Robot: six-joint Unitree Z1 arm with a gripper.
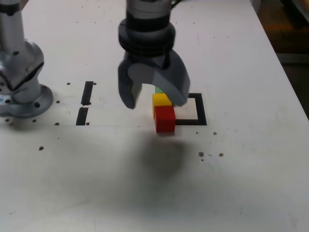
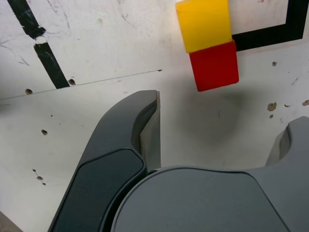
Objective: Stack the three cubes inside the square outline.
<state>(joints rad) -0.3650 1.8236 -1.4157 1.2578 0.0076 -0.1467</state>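
Exterior view: the gripper (image 1: pixel 153 99) hangs at upper centre, jaws wide and empty, over the yellow cube (image 1: pixel 161 100) and red cube (image 1: pixel 165 119). White table (image 1: pixel 231 183), pitted with small holes, fills the frame.

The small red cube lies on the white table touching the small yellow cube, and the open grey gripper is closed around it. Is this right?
Not quite. The small red cube does touch the small yellow cube on the white table, but the open grey gripper holds nothing: the wrist view shows its jaws apart with bare table between them, both cubes beyond the fingertips.
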